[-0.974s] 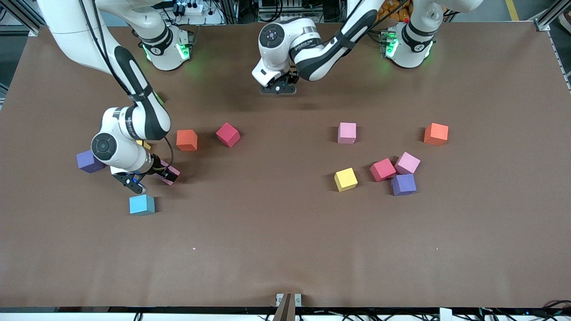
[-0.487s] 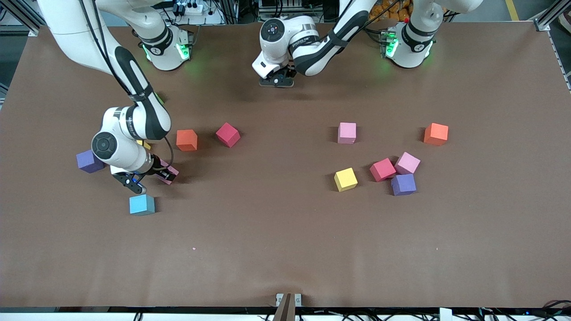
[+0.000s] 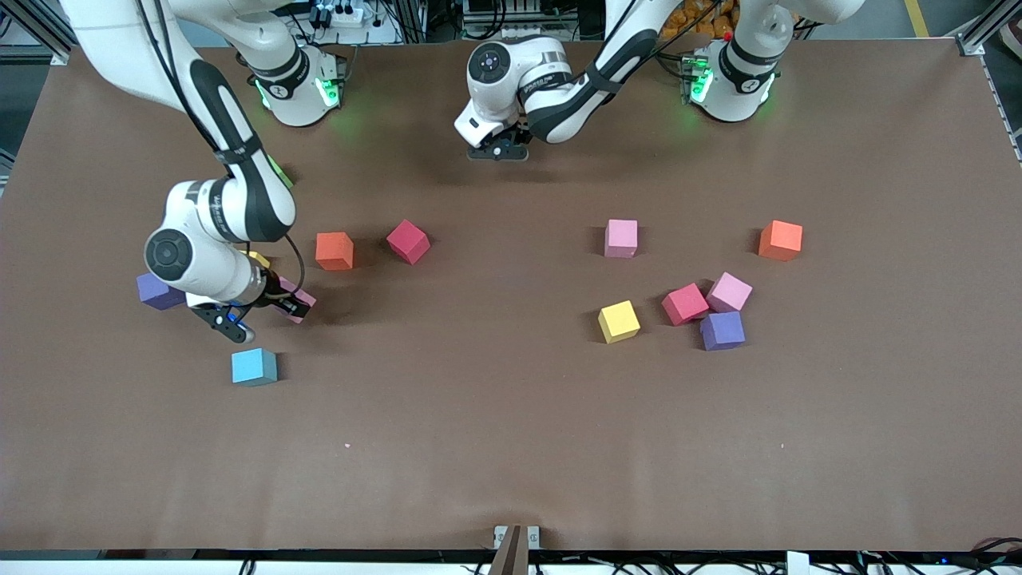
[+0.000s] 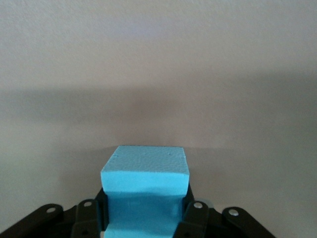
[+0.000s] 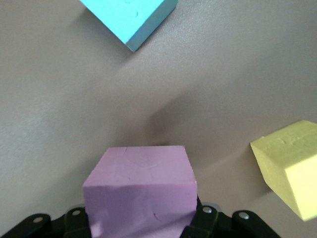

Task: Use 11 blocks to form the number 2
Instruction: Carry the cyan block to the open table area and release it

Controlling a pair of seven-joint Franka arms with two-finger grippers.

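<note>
My right gripper (image 3: 291,305) is shut on a pink block (image 5: 139,193), held just above the table near the right arm's end. Close by lie a blue block (image 3: 254,366), a purple block (image 3: 158,291), an orange block (image 3: 334,251), a red block (image 3: 408,241) and a yellow block (image 5: 290,166), which the arm half hides in the front view. My left gripper (image 3: 499,150) hangs over the table near the bases, shut on a blue block (image 4: 146,181). No number 2 is in view.
Toward the left arm's end lie a pink block (image 3: 621,238), an orange one (image 3: 780,240), a yellow one (image 3: 619,321), and a tight cluster of red (image 3: 685,304), pink (image 3: 729,292) and purple (image 3: 722,331). A green cube (image 3: 279,172) peeks out beside the right arm.
My right gripper has shut on the pink block and lifted it slightly toward the right arm's end. The left arm has drawn back toward the bases with its blue block.
</note>
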